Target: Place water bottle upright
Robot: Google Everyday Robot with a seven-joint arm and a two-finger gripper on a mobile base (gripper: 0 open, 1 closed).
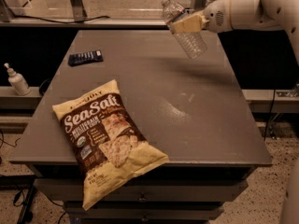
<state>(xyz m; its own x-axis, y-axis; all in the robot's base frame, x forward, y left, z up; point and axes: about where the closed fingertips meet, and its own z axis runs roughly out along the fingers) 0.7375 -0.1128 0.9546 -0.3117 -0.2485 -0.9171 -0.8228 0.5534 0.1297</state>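
Observation:
The water bottle (187, 34) is a clear ribbed plastic bottle with a white cap. It hangs in the air above the far right part of the grey table (154, 78), tilted, with its cap up and to the left and its base down and to the right. My gripper (187, 23) reaches in from the right on a white arm and is shut on the water bottle around its upper middle, covering the label. The bottle casts a shadow on the table below it.
A Sea Salt chip bag (106, 138) lies flat at the front left and overhangs the front edge. A dark flat object (85, 57) lies at the far left. A small white pump bottle (17, 80) stands on a ledge left of the table.

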